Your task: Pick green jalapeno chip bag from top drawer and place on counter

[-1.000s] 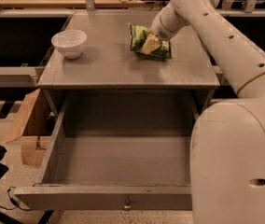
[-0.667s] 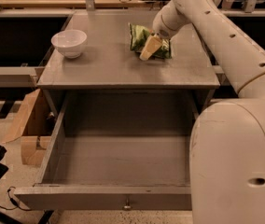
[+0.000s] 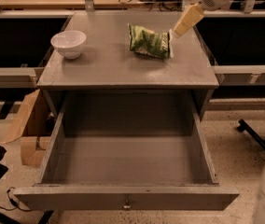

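The bag (image 3: 149, 41) lies flat on the counter (image 3: 109, 64), in the back half and a little right of the middle. It is not in the drawer (image 3: 123, 162). Its long axis runs almost left to right in the view, slightly sloped, with the white end at the right.

The gripper (image 3: 186, 21) is just beside this white end, above it and to the right, and comes down slanted from the upper right corner. The bag is therefore to the left of the gripper and a little lower. The gripper does not hold the bag. Whether its tip touches the white end cannot be told, and whether the gripper is open or closed cannot be told either.

Judging from this, the placing looks done, and the next move is probably only to draw away up and to the right, on the side away from the bag.

The count is one bag, one gripper and one white bowl (image 3: 68, 43), which stands well apart at the left of the counter. There is one drawer, pulled fully out with nothing seen inside, and it has one knob (image 3: 127, 206).
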Tool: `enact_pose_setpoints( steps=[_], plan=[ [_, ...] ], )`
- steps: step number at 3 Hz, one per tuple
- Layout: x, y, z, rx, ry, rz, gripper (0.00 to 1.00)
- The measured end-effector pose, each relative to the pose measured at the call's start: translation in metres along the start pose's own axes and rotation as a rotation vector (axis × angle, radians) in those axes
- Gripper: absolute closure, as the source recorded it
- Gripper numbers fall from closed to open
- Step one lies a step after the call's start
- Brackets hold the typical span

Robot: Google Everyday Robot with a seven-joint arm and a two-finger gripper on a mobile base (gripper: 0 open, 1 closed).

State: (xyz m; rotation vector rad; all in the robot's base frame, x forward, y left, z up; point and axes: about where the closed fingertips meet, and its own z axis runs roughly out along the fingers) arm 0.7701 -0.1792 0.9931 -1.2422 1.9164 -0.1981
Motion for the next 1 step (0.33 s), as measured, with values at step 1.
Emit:
enact_pose_setpoints(
  steps=[1],
  plan=[
    [0.0066, -0.0060, -0.1397, 0.199, -0.058, 0.168, 0.00]
  ],
)
